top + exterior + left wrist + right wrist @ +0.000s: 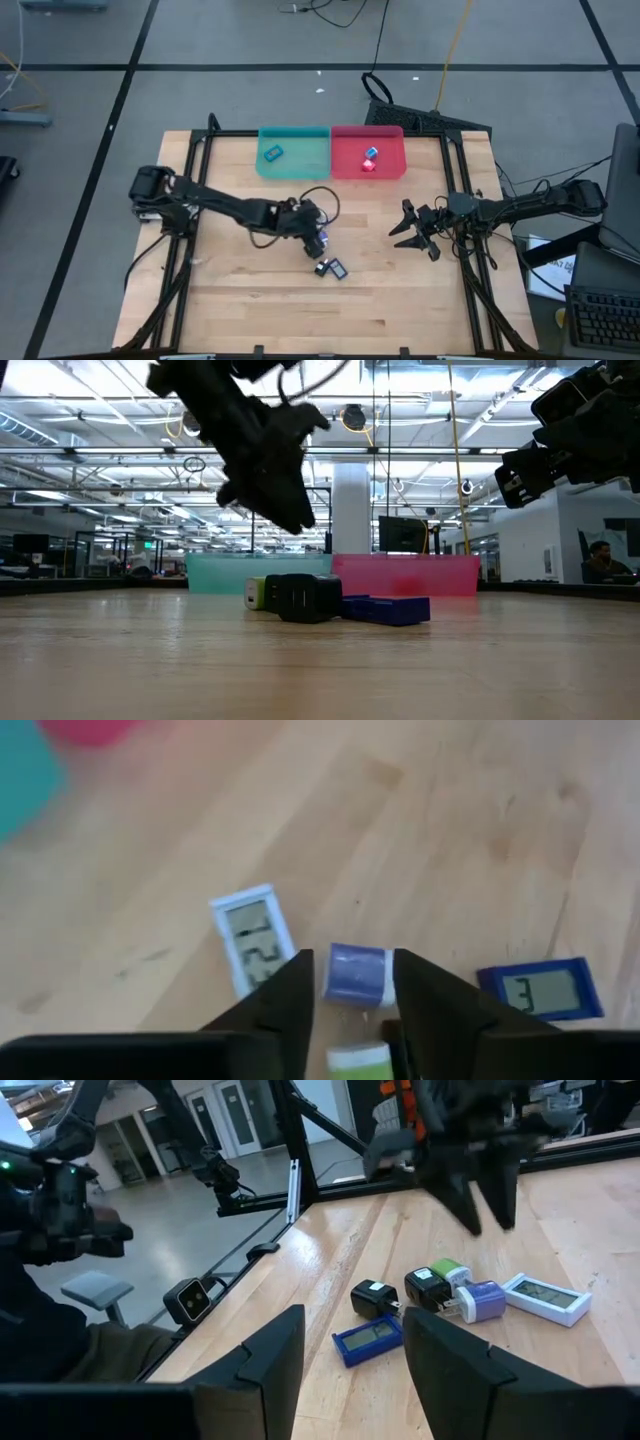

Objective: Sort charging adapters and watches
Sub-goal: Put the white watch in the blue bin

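Left tool fingers straddle purple adapter, above table.

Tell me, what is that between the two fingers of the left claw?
In the left wrist view, a purple-and-white charging adapter lies on the table between the left claw's open fingers, with a small gap on each side.

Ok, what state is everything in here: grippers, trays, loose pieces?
left gripper: open, empty, raised over purple adapter
right gripper: open, empty
teal tray: holds one teal watch
pink tray: holds light blue adapter and red adapter
blue watch: flat on table
white watch: flat on table
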